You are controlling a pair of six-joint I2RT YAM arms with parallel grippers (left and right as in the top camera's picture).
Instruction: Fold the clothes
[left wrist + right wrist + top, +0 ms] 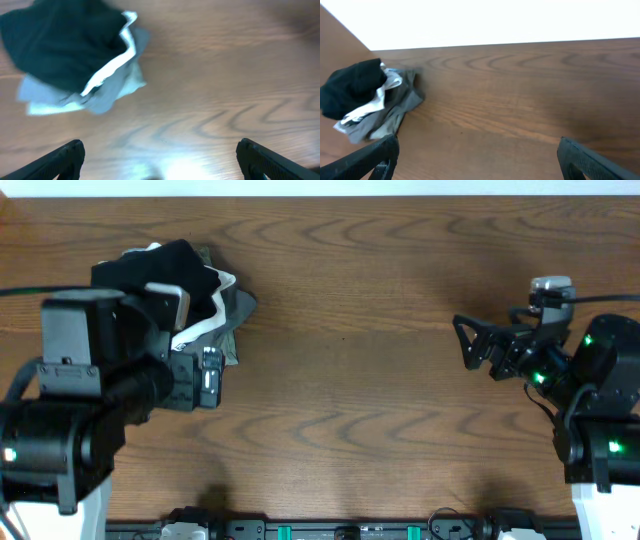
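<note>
The black shirt lies bunched on top of a pile at the table's far left. It also shows in the left wrist view and the right wrist view. Its collar and logo are hidden. My left gripper is open and empty, just in front of and to the right of the pile, over bare wood. My right gripper is open and empty at the far right, facing the pile across the table.
Under the black shirt lie a white folded garment and a grey one. The wooden table ends at a white back edge.
</note>
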